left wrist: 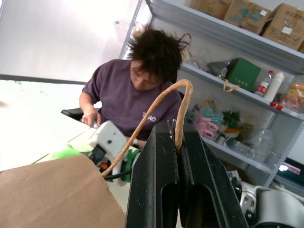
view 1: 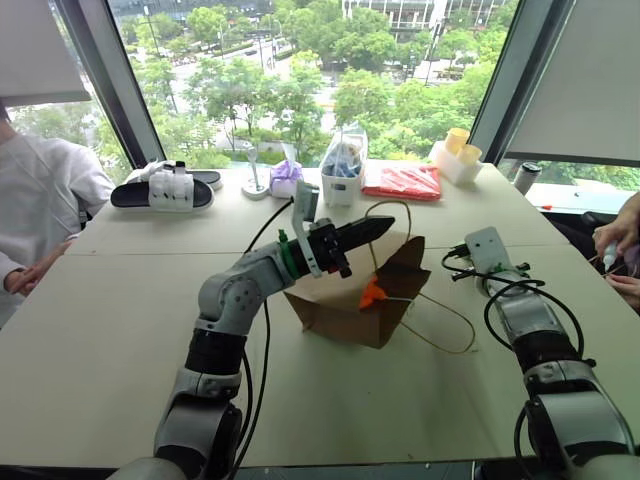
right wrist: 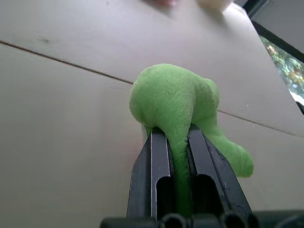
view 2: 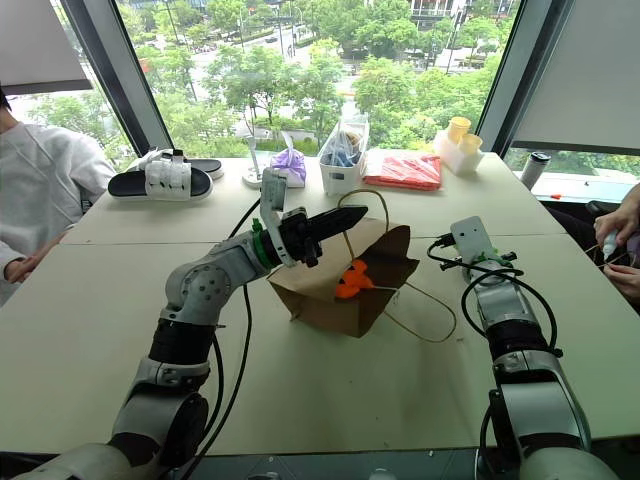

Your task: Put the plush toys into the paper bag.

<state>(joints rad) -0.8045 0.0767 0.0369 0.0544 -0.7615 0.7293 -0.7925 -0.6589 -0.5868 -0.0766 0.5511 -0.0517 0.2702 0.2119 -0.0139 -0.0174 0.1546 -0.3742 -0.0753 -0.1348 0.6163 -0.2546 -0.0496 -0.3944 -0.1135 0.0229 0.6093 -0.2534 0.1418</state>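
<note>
Twine handle [left wrist: 182, 102] of the bag [view 1: 350, 305] is pinched between the closed black fingers of the left gripper [view 1: 385, 229], which hangs over the bag's open mouth and lifts that loop above it. The bag lies near the middle of the table [view 1: 110, 330], its mouth turned toward the right arm, and its second handle [view 1: 440, 320] trails loose on the tabletop beside it. At that mouth sits the orange toy [view 1: 371, 293], part inside the bag. Right of the bag, apart from it, the right gripper [right wrist: 176, 135] reaches low over the table with its fingers closed on the green toy [right wrist: 173, 97], squeezing a fold of the plush between them while the rest bulges out past the tips. Beyond the bag, along the window edge of the table, stand a slipper [view 1: 165, 190], a purple pouch [view 1: 286, 178], a clear bag of blue things [view 1: 343, 165], a red packet [view 1: 402, 182] and a white tray with yellow cups [view 1: 455, 155]. A person in white [view 1: 40, 200] sits left of the bag, and another person's hands [view 1: 620, 250] show far to its right.
</note>
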